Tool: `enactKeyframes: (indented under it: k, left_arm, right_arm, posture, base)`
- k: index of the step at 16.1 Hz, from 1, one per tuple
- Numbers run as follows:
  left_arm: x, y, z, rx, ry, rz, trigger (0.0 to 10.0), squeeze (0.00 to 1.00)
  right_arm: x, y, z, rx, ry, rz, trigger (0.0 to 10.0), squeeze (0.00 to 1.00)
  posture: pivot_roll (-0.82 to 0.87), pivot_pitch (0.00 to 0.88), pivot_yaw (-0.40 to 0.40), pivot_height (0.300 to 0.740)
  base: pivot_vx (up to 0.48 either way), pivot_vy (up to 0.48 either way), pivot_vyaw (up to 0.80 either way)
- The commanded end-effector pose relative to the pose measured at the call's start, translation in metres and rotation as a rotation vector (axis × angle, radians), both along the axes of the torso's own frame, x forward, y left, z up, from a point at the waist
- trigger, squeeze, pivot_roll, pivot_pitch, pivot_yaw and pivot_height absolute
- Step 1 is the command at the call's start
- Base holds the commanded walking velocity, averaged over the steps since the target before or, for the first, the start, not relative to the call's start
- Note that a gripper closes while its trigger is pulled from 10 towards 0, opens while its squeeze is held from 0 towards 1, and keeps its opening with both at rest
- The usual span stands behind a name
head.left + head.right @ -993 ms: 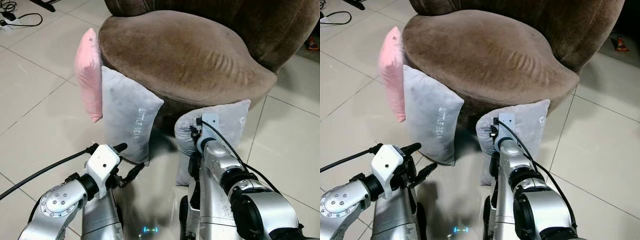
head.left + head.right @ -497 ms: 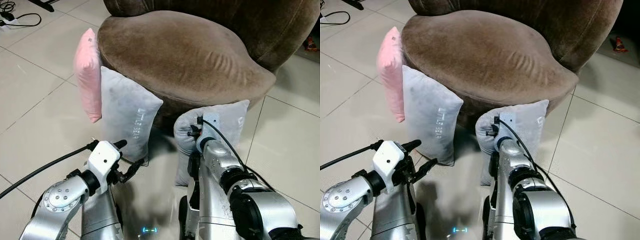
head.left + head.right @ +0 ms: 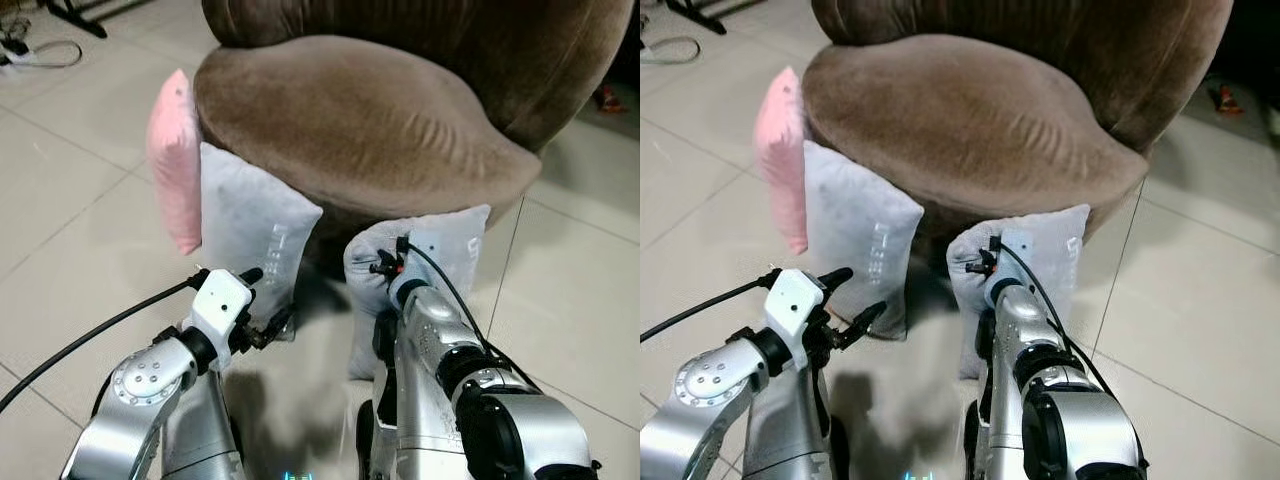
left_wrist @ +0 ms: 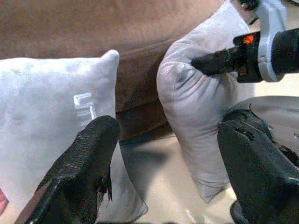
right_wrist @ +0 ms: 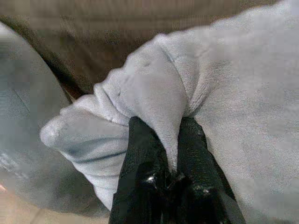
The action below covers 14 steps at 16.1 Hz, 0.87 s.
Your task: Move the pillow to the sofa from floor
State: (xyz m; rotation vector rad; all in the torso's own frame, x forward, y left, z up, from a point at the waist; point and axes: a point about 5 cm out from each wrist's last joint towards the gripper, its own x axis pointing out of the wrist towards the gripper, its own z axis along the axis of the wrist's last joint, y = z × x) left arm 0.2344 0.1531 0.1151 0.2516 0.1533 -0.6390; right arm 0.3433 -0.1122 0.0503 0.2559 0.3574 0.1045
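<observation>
A grey pillow [image 3: 455, 250] stands on the floor against the front of the brown sofa seat [image 3: 360, 120]. My right gripper [image 5: 164, 125] is shut on a bunched fold at this pillow's upper left corner [image 3: 372, 252]. A second grey pillow [image 3: 245, 220] with white lettering leans on the sofa to the left. Behind it stands a pink pillow [image 3: 175, 160]. My left gripper [image 3: 268, 300] is open just in front of the lettered pillow's lower right edge, touching nothing. In the left wrist view its fingers [image 4: 88, 154] frame the gap between the two grey pillows.
Pale floor tiles [image 3: 80, 250] spread to the left and right of the sofa. Black cables and a stand [image 3: 40, 45] lie at the far left. A black cable [image 3: 100, 330] trails from my left wrist. The sofa back [image 3: 480, 40] rises behind the seat.
My left gripper has moved forward, closer to the lettered grey pillow. The right gripper stays clamped on the other grey pillow. The camera has tilted slightly.
</observation>
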Motion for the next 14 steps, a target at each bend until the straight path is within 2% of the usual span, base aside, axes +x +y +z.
enactKeyframes:
  k: [1, 4, 8, 10, 14]
  left_arm:
    - [0.002, -0.002, -0.002, 0.004, -0.008, -0.001, 10.0, 0.0]
    - [0.007, -0.002, 0.0, -0.012, -0.042, 0.031, 10.0, 0.0]
    - [0.011, -0.005, -0.003, -0.024, -0.052, 0.038, 10.0, 0.0]
    - [0.012, -0.006, -0.003, -0.027, -0.066, 0.049, 10.0, 0.0]
    - [0.009, -0.001, -0.002, -0.02, -0.099, 0.105, 10.0, 0.0]
  right_arm:
    - [0.005, -0.005, 0.01, 0.104, -0.071, -0.048, 0.0, 0.0]
    - [0.007, -0.021, 0.027, 0.231, -0.202, -0.104, 0.0, 0.0]
    - [-0.007, -0.033, 0.051, 0.249, -0.352, -0.065, 0.0, 0.0]
    - [-0.032, -0.042, 0.075, 0.264, -0.43, -0.057, 0.0, 0.0]
    - [-0.071, -0.037, 0.098, 0.247, -0.457, -0.015, 0.0, 0.0]
  posture:
    - [0.07, 0.034, -0.045, 0.427]
    - [0.04, 0.001, -0.031, 0.427]
    - [0.01, 0.0, -0.017, 0.427]
    - [-0.01, 0.0, -0.012, 0.427]
    - [-0.02, 0.0, -0.004, 0.427]
  base:
    - [0.0, 0.0, 0.0]
    - [0.0, 0.0, 0.0]
    - [0.0, 0.0, 0.0]
    - [0.0, 0.0, 0.0]
    - [0.0, 0.0, 0.0]
